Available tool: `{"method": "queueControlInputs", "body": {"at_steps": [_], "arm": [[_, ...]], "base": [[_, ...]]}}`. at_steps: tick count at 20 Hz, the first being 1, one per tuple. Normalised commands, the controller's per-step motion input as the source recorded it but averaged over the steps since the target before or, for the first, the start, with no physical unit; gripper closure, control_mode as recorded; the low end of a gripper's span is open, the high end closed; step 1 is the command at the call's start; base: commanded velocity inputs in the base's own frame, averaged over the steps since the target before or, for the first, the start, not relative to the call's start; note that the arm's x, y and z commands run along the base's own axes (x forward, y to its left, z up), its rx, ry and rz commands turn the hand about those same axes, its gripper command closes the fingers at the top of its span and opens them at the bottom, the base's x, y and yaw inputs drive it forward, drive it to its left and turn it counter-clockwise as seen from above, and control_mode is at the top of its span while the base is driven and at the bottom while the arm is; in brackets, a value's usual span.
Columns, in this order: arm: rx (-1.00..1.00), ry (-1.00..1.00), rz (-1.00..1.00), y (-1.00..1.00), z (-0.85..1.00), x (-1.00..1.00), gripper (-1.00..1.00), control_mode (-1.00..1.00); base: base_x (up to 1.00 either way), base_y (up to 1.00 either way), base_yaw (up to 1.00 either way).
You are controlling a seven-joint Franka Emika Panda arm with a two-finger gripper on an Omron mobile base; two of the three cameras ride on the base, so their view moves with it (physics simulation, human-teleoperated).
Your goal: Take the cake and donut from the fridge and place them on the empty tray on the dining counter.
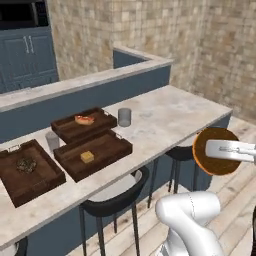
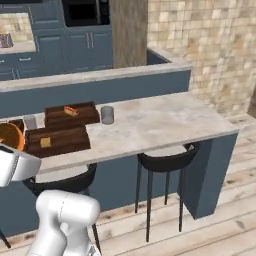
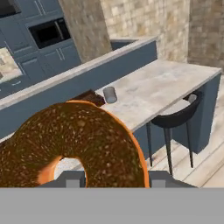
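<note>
One down, we reckon: cake (image 1: 87,156) sits in the tray (image 1: 107,146) mid-left on the bench (image 1: 170,112). Our pincer (image 1: 235,150) at right edge grips the donut (image 1: 212,151), not yet delivered.

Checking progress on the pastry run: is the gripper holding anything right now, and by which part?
Yes, the gripper is shut on the donut, pinching it at the edge of the ring, off to the side of the counter.
</note>
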Motion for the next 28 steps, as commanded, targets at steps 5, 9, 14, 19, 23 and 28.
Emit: {"method": "queueControlInputs", "body": {"at_steps": [5, 9, 14, 19, 23, 28], "arm": [[0.00, 0.00, 0.00, 0.00, 0.00, 0.00, 1.00, 1.00], [0.00, 0.00, 0.00, 0.00, 0.00, 0.00, 1.00, 1.00], [0.00, 0.00, 0.00, 0.00, 0.00, 0.00, 1.00, 1.00], [0.05, 0.41, 0.36, -0.01, -0.18, 0.79, 1.00, -1.00], [0.02, 0.22, 0.22, 0.00, -0.29, 1.00, 1.00, -1.00], [0.02, 0.08, 0.04, 0.00, -0.67, 1.00, 1.00, -1.00]], "base": [[0.85, -0.33, 0.68], [0.81, -0.28, 0.61], [0.77, -0.20, 0.53], [0.20, -0.02, 0.10], [0.00, 0.00, 0.00], [0.00, 0.00, 0.00]]}}
